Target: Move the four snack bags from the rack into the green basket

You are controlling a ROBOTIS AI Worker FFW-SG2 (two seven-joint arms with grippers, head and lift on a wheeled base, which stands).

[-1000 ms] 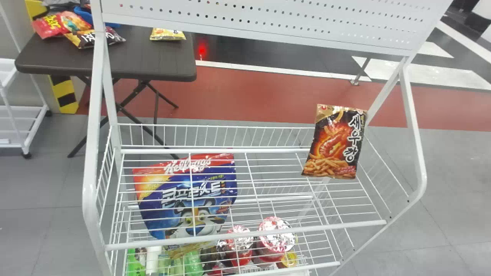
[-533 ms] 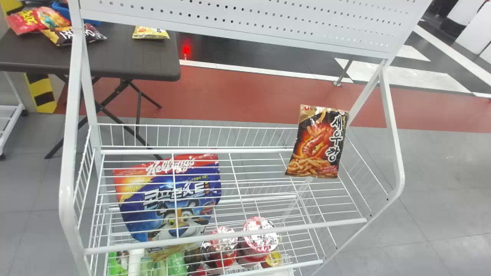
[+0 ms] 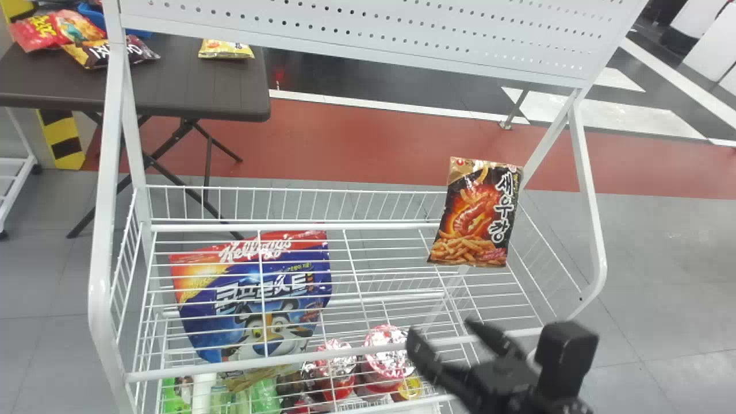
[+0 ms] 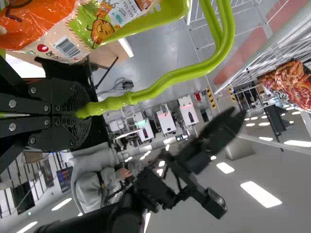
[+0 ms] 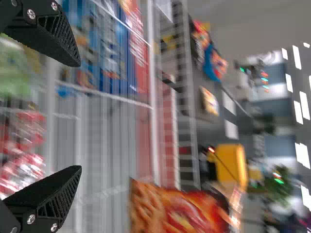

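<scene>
Black-and-orange snack bag [image 3: 476,215] sits on the rack [image 3: 105,201] beyond the right claw [image 3: 445,333], 2 fingers spread

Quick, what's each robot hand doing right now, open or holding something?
Left gripper: closed, holding the green basket's handle.
Right gripper: open, nothing in it.

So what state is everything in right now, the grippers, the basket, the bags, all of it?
Left gripper, shut on the green basket's handle
Right gripper, open, nothing between its fingers
Green basket, loaded with bagged goods
Black snack bag, upright on the rack, not gripped
Cereal bag, leaning back below the upper wire shelf
Folding table, legs unfolded
</scene>
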